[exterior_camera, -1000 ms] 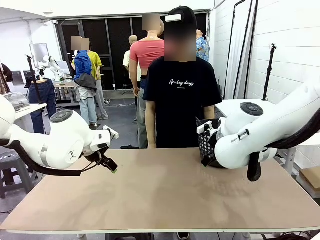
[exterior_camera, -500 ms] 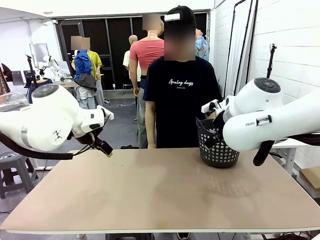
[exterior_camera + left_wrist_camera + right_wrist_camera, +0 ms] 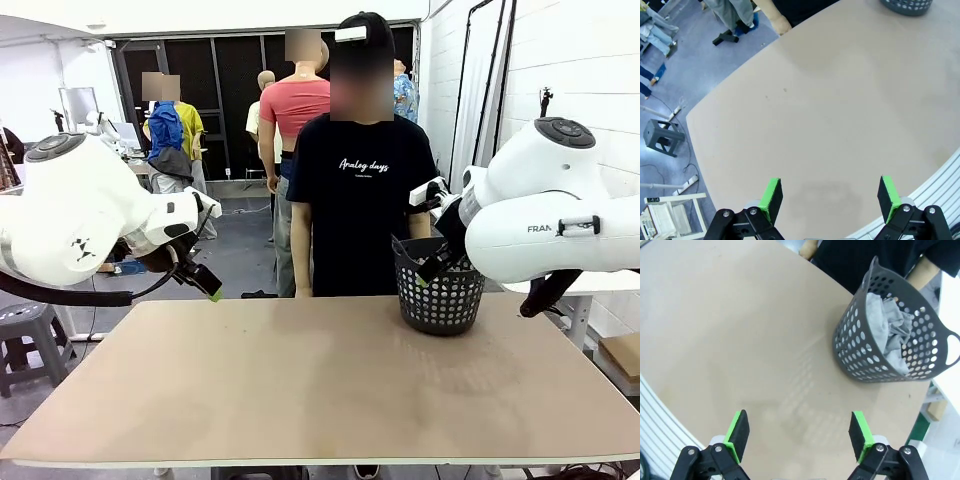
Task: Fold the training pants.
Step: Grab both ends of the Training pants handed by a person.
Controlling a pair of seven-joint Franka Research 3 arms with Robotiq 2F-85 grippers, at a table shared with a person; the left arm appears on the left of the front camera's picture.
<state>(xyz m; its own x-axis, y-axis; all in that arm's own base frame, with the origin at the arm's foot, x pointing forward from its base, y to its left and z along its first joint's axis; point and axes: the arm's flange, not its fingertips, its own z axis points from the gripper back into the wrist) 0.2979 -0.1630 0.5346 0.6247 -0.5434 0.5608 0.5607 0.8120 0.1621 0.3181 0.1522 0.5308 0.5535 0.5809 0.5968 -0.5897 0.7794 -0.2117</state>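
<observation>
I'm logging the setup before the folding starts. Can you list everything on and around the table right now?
table: one, tan, between the robot and the person.
basket: one, dark and perforated, on the table's far right part.
training pants: one pair, light grey, bunched inside the basket.
stool: one, grey, on the floor off the table's left end.
person: one, black T-shirt, standing at the far side of the table.
left gripper: one, black with green pads, open, held above the table's left side.
right gripper: one, black with green pads, open, held above the table near the basket.
</observation>
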